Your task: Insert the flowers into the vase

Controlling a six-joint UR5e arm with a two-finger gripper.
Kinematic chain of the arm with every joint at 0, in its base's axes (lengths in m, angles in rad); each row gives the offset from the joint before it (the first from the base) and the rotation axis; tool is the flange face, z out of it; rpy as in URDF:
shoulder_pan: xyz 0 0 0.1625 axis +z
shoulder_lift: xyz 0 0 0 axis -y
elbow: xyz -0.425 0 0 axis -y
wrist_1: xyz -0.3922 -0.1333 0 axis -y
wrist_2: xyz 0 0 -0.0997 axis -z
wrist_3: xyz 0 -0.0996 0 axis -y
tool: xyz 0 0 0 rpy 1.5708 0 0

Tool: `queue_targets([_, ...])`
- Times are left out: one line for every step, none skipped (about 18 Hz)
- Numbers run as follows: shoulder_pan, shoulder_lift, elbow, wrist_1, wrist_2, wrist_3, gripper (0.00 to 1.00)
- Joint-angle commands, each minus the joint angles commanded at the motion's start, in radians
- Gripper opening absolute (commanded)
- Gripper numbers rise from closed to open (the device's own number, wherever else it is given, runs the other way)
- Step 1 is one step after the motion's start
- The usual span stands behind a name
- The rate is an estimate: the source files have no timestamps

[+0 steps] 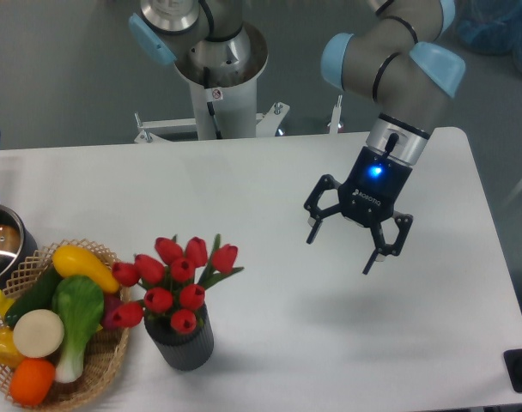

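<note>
You have the flowers (177,279) standing in the vase (184,345), just beside the basket (102,371) of toy vegetables on the bench (270,180). The gripper (342,247) hangs well to the right of the vase, above the bench, jaws spread open and holding nothing. The job looks done; the bunch is wider than the vase, so any sweep near it could tip it over.

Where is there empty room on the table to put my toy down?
The white table is bare between the dark ribbed vase of red tulips and the open black gripper, and along its far edge. The left is crowded: wicker basket, metal pot.
</note>
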Motion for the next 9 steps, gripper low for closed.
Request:
queue_targets([-0.003, 0.008, 0.000, 0.002, 0.081, 0.005, 1.00])
queue_targets([-0.005, 0.008, 0.002, 0.003, 0.155, 0.030, 1.00])
queue_targets([-0.008, 0.008, 0.002, 0.002, 0.213, 0.066, 1.00])
queue_targets([-0.014, 0.006, 0.002, 0.002, 0.264, 0.092, 1.00])
queue_targets([-0.015, 0.006, 0.002, 0.000, 0.303, 0.104, 1.00])
queue_targets([-0.015, 0.006, 0.002, -0.003, 0.336, 0.106, 1.00])
queue_targets([-0.020, 0.006, 0.002, -0.006, 0.369, 0.106, 1.00])
queue_targets([-0.028, 0.008, -0.001, -0.008, 0.402, 0.107, 1.00])
queue_targets([-0.040, 0.008, -0.003, -0.011, 0.439, 0.107, 1.00])
